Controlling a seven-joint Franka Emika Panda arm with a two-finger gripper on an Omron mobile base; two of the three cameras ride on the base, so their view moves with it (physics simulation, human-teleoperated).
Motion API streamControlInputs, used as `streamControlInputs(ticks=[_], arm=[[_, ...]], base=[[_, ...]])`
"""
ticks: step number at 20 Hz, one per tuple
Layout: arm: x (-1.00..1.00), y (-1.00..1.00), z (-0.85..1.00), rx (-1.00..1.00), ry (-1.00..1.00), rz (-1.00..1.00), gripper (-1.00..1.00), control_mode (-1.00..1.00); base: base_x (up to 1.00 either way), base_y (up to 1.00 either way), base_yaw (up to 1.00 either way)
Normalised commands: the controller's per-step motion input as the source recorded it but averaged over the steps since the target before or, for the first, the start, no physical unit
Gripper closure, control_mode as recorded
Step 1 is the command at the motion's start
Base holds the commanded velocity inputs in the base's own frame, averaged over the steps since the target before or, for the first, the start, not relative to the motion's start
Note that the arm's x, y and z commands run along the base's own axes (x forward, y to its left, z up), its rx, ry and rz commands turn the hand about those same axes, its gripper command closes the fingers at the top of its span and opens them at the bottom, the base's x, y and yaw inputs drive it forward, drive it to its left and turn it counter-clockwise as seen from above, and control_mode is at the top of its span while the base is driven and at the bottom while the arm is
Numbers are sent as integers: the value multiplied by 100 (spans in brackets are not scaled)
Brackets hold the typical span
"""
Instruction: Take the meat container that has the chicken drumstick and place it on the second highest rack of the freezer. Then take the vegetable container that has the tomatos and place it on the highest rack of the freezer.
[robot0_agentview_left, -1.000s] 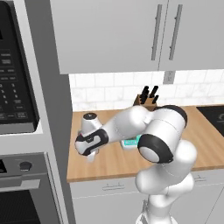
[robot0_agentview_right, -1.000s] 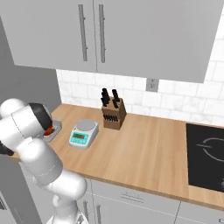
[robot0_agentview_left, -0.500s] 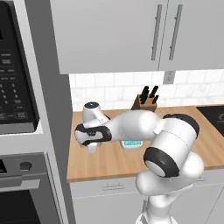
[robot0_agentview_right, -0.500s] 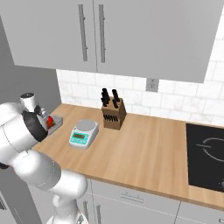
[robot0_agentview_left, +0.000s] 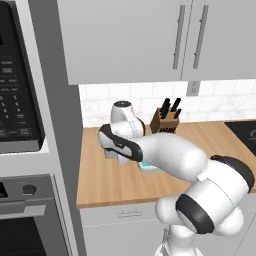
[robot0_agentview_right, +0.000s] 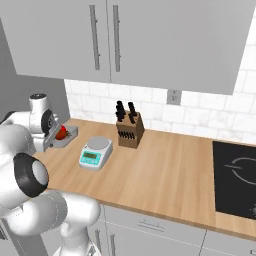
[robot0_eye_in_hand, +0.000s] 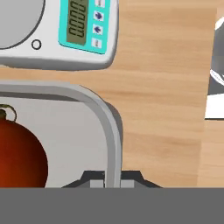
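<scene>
The vegetable container (robot0_eye_in_hand: 109, 127) is a grey tray near the left end of the counter, by the wall. In the hand view a dark red tomato (robot0_eye_in_hand: 19, 155) lies in it at the lower left. My gripper (robot0_eye_in_hand: 112, 180) is shut on the tray's rim, one fingertip on each side of the wall. From the right base view the tray (robot0_agentview_right: 68, 135) holds a red tomato (robot0_agentview_right: 62, 132), with my gripper (robot0_agentview_right: 52, 140) at its near left edge. The drumstick, its container and the freezer are out of view.
A white and teal kitchen scale (robot0_agentview_right: 95, 152) stands just right of the tray. A knife block (robot0_agentview_right: 130, 131) sits at the backsplash and a black cooktop (robot0_agentview_right: 235, 180) lies far right. Black wall ovens (robot0_agentview_left: 20, 100) stand left of the counter, wall cabinets overhead.
The arm has swung its elbow out to the right and stretched over the counter's left end. The hand has risen, lifting the tray by its rim; the tomato has moved up with it.
</scene>
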Motion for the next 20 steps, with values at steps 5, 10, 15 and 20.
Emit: streamControlInputs(ticks=[5, 10, 15, 20], arm=[[-47, -72, 53, 0, 0, 0, 100, -100], [-55, -81, 41, 0, 0, 0, 100, -100], [-65, -84, 37, 0, 0, 0, 100, -100], [-67, -68, 39, 0, 0, 0, 100, -100]], base=[[0, 0, 0], [0, 0, 0], [0, 0, 0], [0, 0, 0]])
